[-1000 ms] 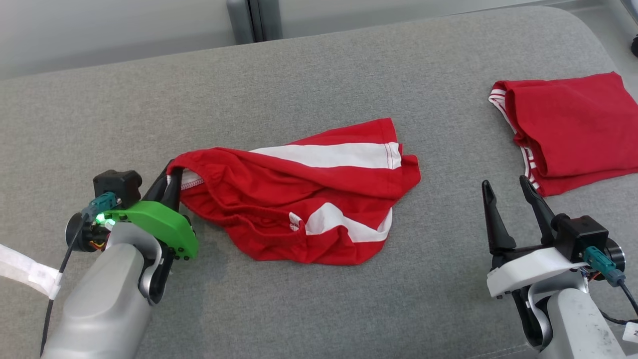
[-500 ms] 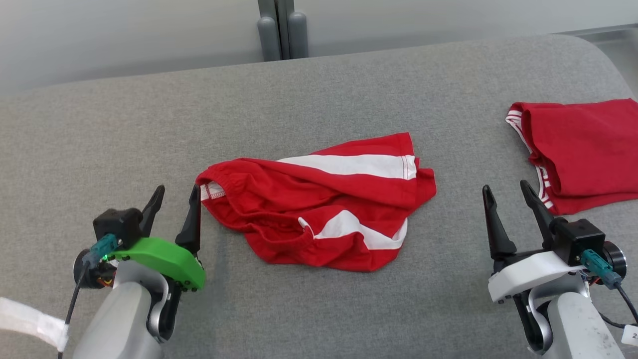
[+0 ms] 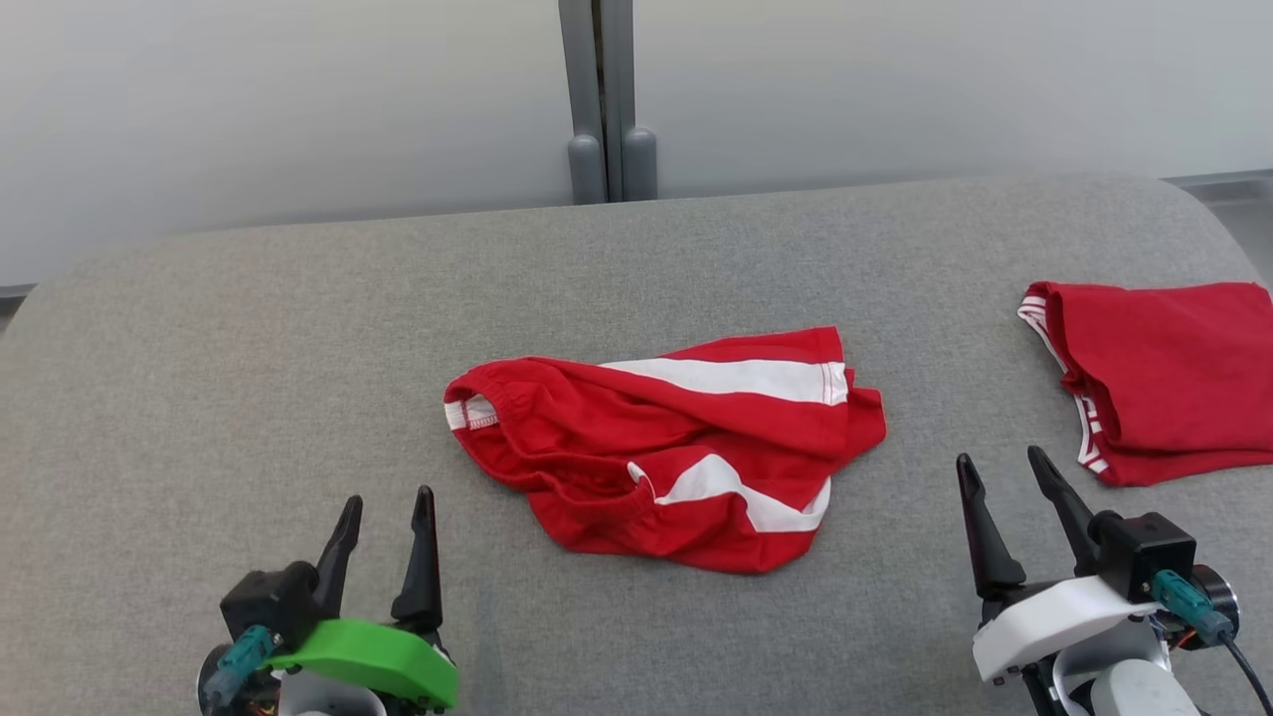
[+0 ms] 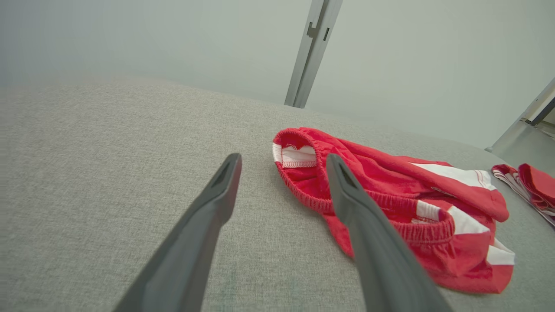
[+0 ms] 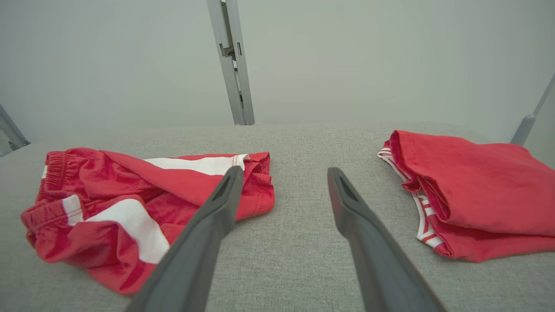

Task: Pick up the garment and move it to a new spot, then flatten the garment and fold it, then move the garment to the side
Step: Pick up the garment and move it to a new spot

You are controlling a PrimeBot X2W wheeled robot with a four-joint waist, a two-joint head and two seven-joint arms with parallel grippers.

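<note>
While the bench (image 3: pixel 249 348) carries the load: a grey padded top, rounded at its far corners, a soft bed on which cloth may drag.
Garment (image 3: pixel 676 457): red shorts with white stripes, crumpled in a heap at the middle of the bench, closer to the near edge than the far one; likely light, limp and quick to slump when lifted.
Folded red piece (image 3: pixel 1164 378): lies flat by the right edge, well apart from the heap.
Right gripper (image 3: pixel 999 457): at the near edge, right of the heap, jaws spread, holding nothing.
Left gripper (image 3: pixel 389 497): at the near edge, left of the heap, jaws spread, holding nothing.
Waistband (image 3: pixel 497 383): gathered elastic at the heap's left end, probably the firmest hold; the stitched leg hem (image 3: pixel 833 383) suits the other side.
</note>
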